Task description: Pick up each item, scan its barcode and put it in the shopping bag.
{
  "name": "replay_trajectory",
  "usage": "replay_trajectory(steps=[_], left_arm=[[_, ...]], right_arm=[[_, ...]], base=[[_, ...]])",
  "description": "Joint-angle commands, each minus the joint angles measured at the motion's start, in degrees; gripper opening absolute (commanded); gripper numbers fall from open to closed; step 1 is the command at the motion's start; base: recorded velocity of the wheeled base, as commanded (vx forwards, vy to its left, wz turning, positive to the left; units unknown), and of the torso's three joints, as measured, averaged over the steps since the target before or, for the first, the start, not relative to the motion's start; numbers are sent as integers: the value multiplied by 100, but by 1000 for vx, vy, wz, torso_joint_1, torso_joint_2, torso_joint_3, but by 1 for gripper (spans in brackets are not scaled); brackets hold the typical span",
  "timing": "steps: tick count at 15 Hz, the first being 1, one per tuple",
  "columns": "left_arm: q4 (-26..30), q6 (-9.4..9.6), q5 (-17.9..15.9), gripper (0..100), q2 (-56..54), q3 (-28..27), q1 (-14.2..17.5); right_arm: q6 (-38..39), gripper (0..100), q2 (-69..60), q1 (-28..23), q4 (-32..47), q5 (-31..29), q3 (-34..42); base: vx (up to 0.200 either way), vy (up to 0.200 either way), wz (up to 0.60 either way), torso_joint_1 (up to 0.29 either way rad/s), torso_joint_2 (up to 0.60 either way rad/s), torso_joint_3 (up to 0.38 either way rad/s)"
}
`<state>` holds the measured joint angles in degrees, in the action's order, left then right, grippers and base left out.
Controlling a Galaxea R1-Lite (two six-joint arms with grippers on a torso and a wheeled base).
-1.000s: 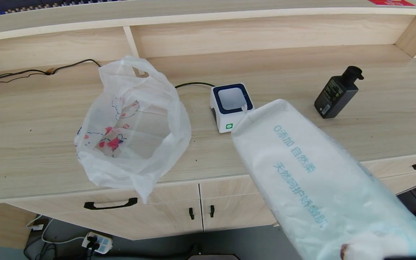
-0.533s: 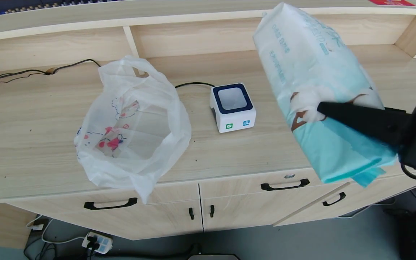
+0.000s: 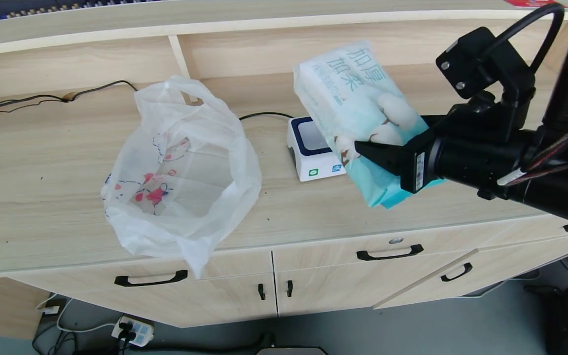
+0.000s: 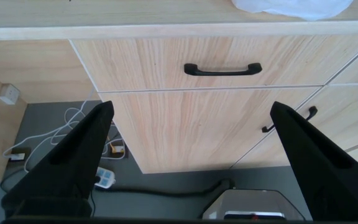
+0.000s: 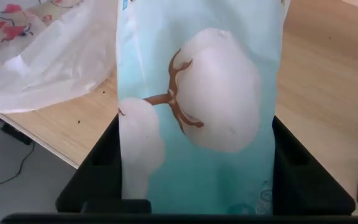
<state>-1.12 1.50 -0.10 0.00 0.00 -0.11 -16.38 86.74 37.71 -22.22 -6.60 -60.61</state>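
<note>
Head view: a tissue pack (image 3: 358, 103) is clamped in the right pincer (image 3: 372, 153), tilted just above the scanner (image 3: 313, 170), likely so its barcode is read. The shopping bag (image 3: 180, 167) is stood open nearby on the desk (image 3: 42, 162). The left pincer (image 4: 191, 109) is spread wide, empty.

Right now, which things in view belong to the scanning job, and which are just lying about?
Job:
tissue pack, clamped in the right tool
barcode scanner on the counter
shopping bag, open

Lying about:
black cable at the counter's back
power strip on the floor
drawer handles
</note>
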Motion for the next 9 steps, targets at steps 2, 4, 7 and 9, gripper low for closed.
replay_trajectory(steps=[2,4,7,9], left_arm=[[-2,-1,1,100,0,0,2],[-2,-1,1,100,0,0,2],[-11,-1,1,100,0,0,2],[-2,-9,1,100,9,0,2]], right_arm=[[-242,0,397,-246,-19,0,-12],[-295,0,485,-255,-28,-8,-47],[-278,0,634,-246,-28,0,-12],[-286,0,652,-246,-36,9,102]], base=[[0,0,0,0,0,0],[0,0,0,0,0,0],[0,0,0,0,0,0],[0,0,0,0,0,0]])
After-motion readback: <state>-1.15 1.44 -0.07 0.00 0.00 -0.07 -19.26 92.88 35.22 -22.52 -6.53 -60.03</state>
